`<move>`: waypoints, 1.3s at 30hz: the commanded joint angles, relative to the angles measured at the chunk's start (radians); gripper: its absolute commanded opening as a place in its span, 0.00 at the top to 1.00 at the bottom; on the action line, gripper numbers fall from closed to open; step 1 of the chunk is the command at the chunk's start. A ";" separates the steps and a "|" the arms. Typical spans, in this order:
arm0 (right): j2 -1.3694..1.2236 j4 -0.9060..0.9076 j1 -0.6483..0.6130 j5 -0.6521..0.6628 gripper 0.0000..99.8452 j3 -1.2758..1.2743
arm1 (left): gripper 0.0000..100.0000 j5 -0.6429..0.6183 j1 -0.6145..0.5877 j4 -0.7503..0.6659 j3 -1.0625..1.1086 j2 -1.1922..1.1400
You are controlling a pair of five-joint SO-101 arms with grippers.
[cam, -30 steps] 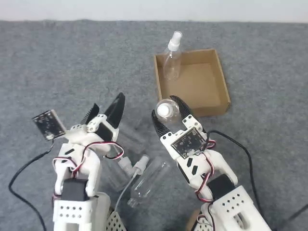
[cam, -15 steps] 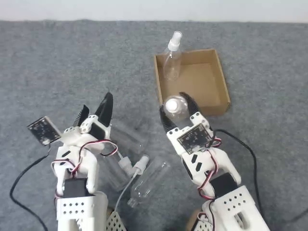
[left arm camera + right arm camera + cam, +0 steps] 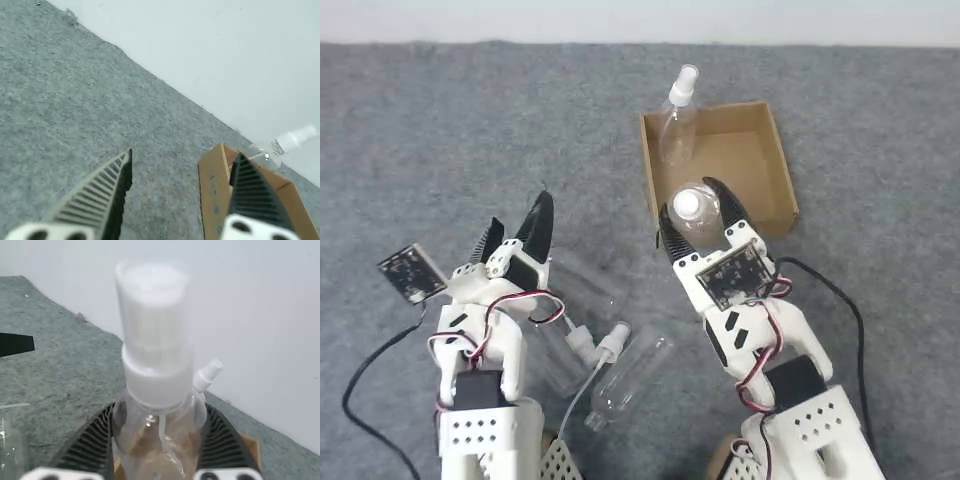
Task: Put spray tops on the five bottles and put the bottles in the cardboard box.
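Looking down from the high view, the right gripper (image 3: 696, 214) has its jaws pinching an upright bottle (image 3: 692, 212) that carries a white spray top; the bottle stands over the near rim of the cardboard box (image 3: 782, 175), on the side towards the left arm. A second bottle (image 3: 676, 135) with a spray top leans in the box's far corner, its head reaching past the rim. The left gripper (image 3: 518, 214) hangs over the grey mat (image 3: 440, 140) with jaws spread and nothing between them. Clear loose bottles (image 3: 628, 374) lie on the mat between the two arms, with two white spray tops (image 3: 617, 338) close together among them. In the left wrist view, the left gripper (image 3: 185, 155) again shows its jaws well apart, with mat and a corner of the cardboard box (image 3: 214, 182) beyond them; the second bottle's spray top (image 3: 295, 139) shows above the box against the white wall (image 3: 210, 55). In the right wrist view, the right gripper (image 3: 157, 416) clamps the bottle (image 3: 155, 435) on both sides of its shoulder, the spray top (image 3: 154, 340) upright above the jaws. The other bottle's spray top (image 3: 208, 374) shows just behind it, and a black fingertip of the left gripper (image 3: 15, 344) shows at the edge.
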State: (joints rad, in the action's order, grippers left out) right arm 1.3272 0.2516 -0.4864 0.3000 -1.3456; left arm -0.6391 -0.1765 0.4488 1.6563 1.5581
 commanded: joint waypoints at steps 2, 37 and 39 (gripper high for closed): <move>0.019 0.048 0.018 -0.012 0.99 0.104 | 0.70 0.014 -0.002 -0.031 -0.013 0.014; -0.432 -0.211 0.110 -0.144 0.99 0.233 | 0.70 0.014 0.003 -0.031 -0.004 0.014; -0.464 -0.196 0.108 -0.144 0.99 0.265 | 0.70 0.014 0.003 -0.031 -0.004 0.014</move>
State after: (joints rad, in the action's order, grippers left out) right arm 0.8930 0.0690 -0.3913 0.1695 -1.2106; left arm -0.6391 -0.1795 0.4488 1.6563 1.5581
